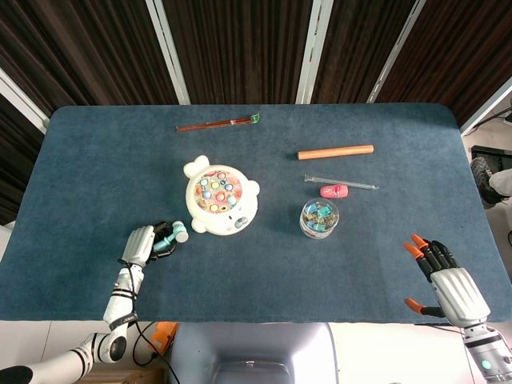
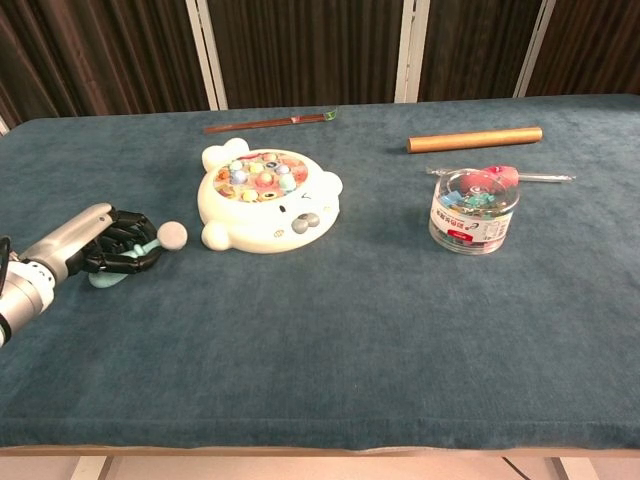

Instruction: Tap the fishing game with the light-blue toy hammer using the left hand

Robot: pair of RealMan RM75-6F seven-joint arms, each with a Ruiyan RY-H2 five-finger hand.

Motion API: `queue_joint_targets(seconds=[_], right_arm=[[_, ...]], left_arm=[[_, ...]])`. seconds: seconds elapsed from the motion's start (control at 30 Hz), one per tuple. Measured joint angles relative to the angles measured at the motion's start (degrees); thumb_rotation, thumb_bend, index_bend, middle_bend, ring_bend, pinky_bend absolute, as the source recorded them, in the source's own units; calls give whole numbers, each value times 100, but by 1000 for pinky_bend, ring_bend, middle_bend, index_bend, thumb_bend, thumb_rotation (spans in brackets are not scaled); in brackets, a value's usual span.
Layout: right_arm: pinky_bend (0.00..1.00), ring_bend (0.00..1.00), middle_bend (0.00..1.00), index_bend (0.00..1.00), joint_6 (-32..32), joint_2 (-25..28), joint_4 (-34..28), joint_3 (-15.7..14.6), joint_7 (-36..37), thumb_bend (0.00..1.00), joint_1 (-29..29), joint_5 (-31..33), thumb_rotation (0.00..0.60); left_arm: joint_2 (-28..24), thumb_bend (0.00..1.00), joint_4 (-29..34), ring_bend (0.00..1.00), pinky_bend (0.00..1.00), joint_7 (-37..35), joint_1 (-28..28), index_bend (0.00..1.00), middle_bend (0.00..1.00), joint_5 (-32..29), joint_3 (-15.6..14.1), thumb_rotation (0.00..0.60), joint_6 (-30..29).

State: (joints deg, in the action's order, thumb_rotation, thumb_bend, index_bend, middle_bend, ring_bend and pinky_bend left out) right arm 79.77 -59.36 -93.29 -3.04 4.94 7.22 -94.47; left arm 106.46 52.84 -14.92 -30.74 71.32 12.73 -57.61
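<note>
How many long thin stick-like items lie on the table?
3: a reddish-brown stick at the far edge, an orange rod right of centre, and a clear thin rod just in front of it.

Our left hand [image 1: 142, 245] lies low with fingers curled closed; our right hand [image 1: 448, 280] hovers above the table, fingers spread.

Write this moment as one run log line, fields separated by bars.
left robot hand: grips toy hammer | fishing game: untapped, hammer head beside it | right robot hand: open, idle
</note>
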Motion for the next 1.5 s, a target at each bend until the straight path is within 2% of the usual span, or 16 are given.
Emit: queue_joint_targets(seconds=[0.57, 1.17, 1.5], right_arm=[[0, 0, 0, 0, -29, 10, -9, -21, 30, 305, 20, -23, 600], [0, 0, 0, 0, -57, 8, -23, -31, 0, 305, 32, -18, 600], [0, 0, 0, 0, -45, 20, -26, -29, 12, 305, 31, -13, 600]], left_arm=[[178, 373, -453, 102, 0, -129, -181, 470, 287, -292, 303, 450, 244], [238, 371, -726, 89, 0, -83, -238, 476, 276, -194, 260, 442, 169], [231, 365, -782, 37, 0, -146, -264, 459, 217, -118, 218, 424, 171]])
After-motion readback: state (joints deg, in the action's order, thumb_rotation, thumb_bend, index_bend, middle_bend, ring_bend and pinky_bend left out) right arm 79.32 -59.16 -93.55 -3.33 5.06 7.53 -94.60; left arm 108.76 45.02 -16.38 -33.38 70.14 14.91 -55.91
